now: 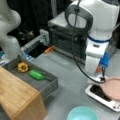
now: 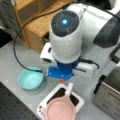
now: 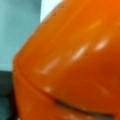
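Note:
A pink pan (image 1: 112, 87) sits on a white cooktop with a black plate (image 1: 100, 96) at a front view's right. My gripper (image 1: 102, 76) hangs well above the pan's handle (image 2: 68, 89), which points toward the arm. A small orange part (image 2: 62, 80) shows under the blue wrist piece. From above, the round white arm body (image 2: 65, 32) covers most of the hand, and the pink pan (image 2: 60, 110) lies just below it. An orange glossy surface (image 3: 75, 62) fills nearly the whole wrist view, very close to the lens.
A teal bowl (image 1: 82, 113) (image 2: 30, 79) stands near the cooktop. A grey tray (image 1: 47, 87) holds a yellow pepper (image 1: 23, 67) and a green vegetable (image 1: 36, 75). A wooden cabinet (image 1: 17, 95) (image 2: 37, 22) and a dark oven box (image 1: 65, 40) (image 2: 110, 92) border the table.

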